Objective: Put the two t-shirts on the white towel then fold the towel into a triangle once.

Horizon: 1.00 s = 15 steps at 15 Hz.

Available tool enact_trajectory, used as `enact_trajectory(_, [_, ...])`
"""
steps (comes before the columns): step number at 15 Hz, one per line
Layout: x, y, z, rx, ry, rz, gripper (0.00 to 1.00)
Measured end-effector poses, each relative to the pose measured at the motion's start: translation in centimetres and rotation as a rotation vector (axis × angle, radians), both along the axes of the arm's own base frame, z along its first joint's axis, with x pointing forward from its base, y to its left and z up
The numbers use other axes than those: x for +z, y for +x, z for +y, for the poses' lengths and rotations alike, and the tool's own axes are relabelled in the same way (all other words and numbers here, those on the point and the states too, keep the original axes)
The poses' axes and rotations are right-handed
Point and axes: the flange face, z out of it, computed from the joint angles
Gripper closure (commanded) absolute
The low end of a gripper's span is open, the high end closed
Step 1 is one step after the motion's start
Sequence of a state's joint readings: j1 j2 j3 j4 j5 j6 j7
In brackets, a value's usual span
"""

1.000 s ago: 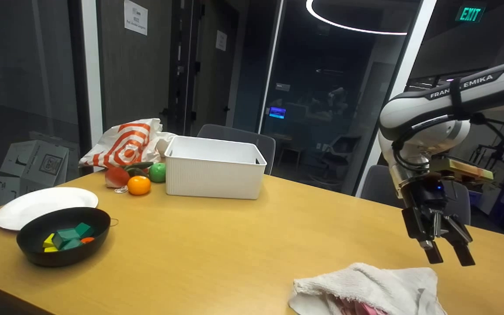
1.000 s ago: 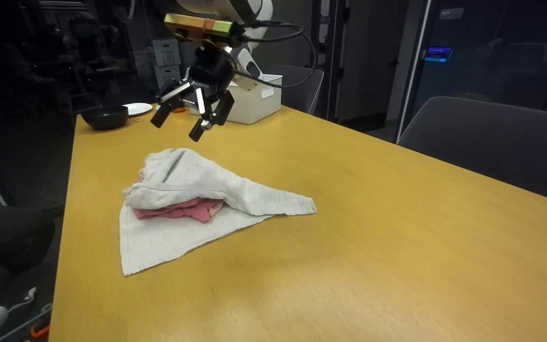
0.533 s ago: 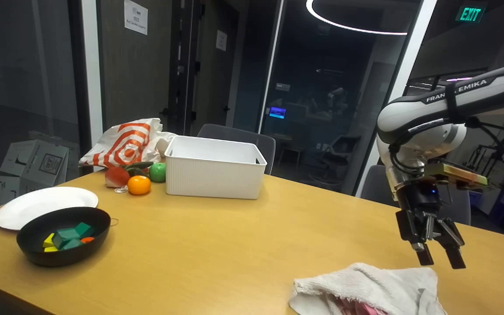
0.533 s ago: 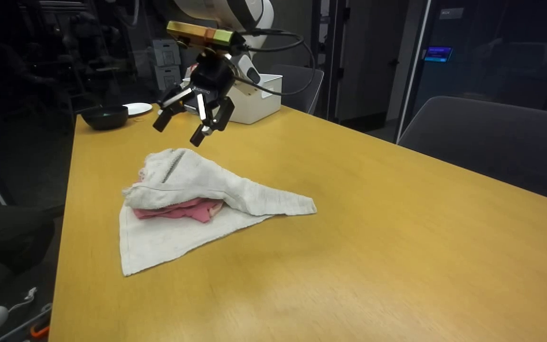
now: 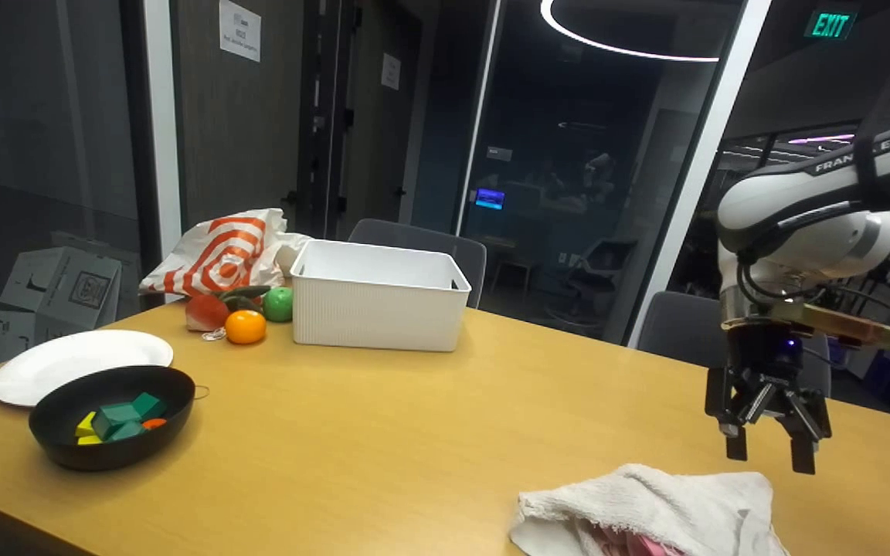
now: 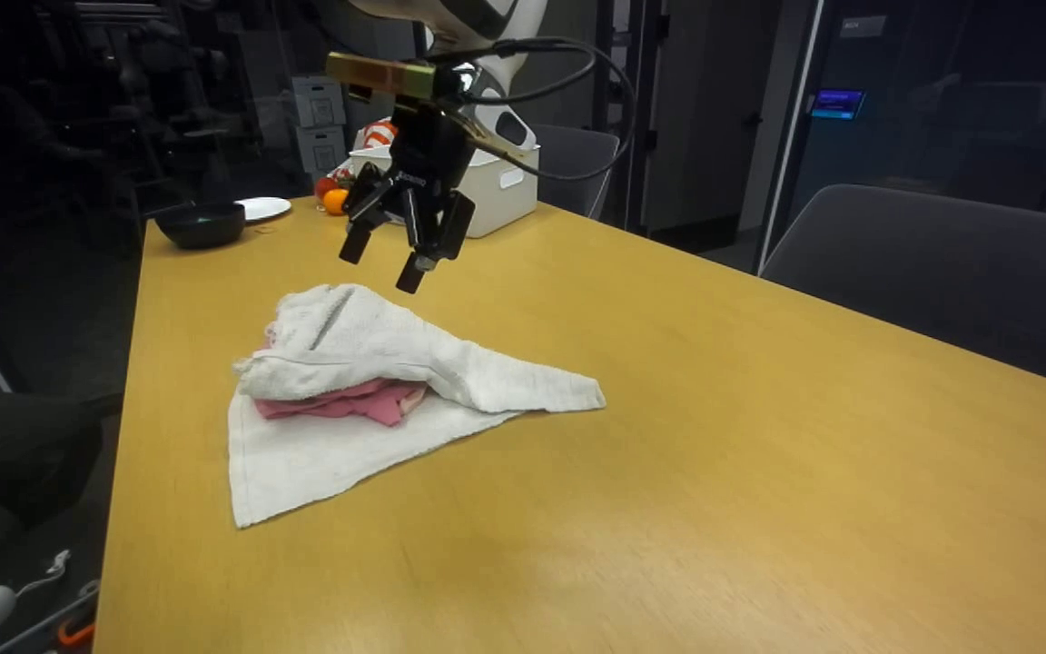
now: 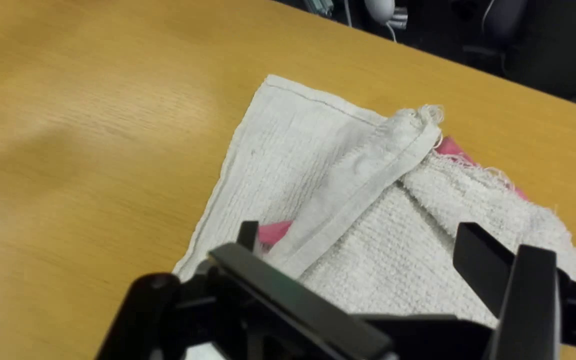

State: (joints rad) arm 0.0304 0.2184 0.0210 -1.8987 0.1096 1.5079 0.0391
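While the arm is being held out over the table, the gripper is being presented released, its jaws spread wide and pointing downward.
The white towel is being supported by the table, near its edge, and in the wrist view is being framed between the jaws, the gripper being held above and clear of it. Its upper layer is being bunched unevenly over the lower one, whose flat corner is being exposed; between the layers, pink cloth is being partly hidden.
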Motion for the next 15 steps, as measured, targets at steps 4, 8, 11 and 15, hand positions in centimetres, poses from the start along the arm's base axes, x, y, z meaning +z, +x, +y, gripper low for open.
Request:
enact_trajectory(4, [0.1,-2.9,-0.5,-0.108,-0.028,-0.135,0.00])
enact_trajectory(8, [1.3,-6.6,-0.8,-0.184,-0.057,-0.207,0.00])
enact_trajectory(11, [2.7,-9.0,-1.1,-0.216,-0.069,-0.238,0.00])
enact_trajectory(15, [4.6,-11.4,-1.5,-0.237,-0.073,-0.261,0.00])
